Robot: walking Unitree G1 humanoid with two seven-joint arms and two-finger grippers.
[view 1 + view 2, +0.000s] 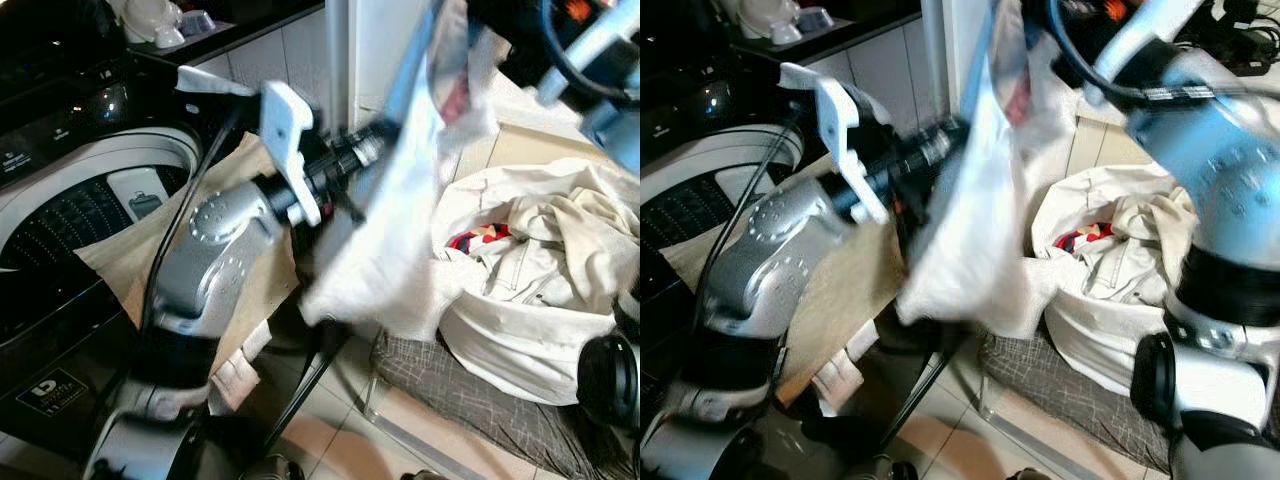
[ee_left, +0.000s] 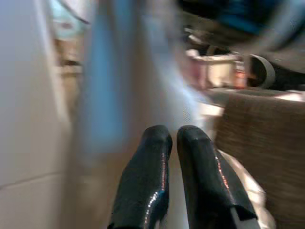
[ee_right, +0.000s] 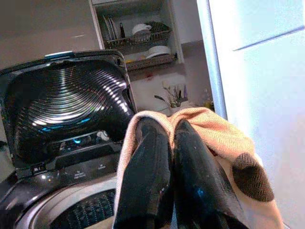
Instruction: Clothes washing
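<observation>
A: How are the arms set, taking the washing machine [image 1: 70, 190] as the mark?

B: The left arm is bent just beside the machine's open tub, forearm reaching away from it. The left gripper [image 2: 172, 143] has its two fingers nearly together; blur keeps me from telling whether any cloth is between them. The right gripper [image 3: 167, 138] is raised, facing the machine's upright lid [image 3: 66, 100], fingers pressed together on a peach herringbone cloth [image 3: 214, 133] that drapes over them.

A: And the clothes?

B: A pale white and blue garment [image 1: 400, 200] hangs in the air beside the machine, blurred, in front of the left forearm. Farther from the machine a white laundry bag [image 1: 520, 330] sits open on a seat, holding cream clothing [image 1: 560, 230] and something red [image 1: 478, 238].

A: Room to move?

B: The tub's rim [image 1: 90, 160] is only partly uncovered. A tan cloth [image 1: 120, 260] lies over the machine's near edge. A grey checked cushion [image 1: 470, 400] lies under the bag.
</observation>
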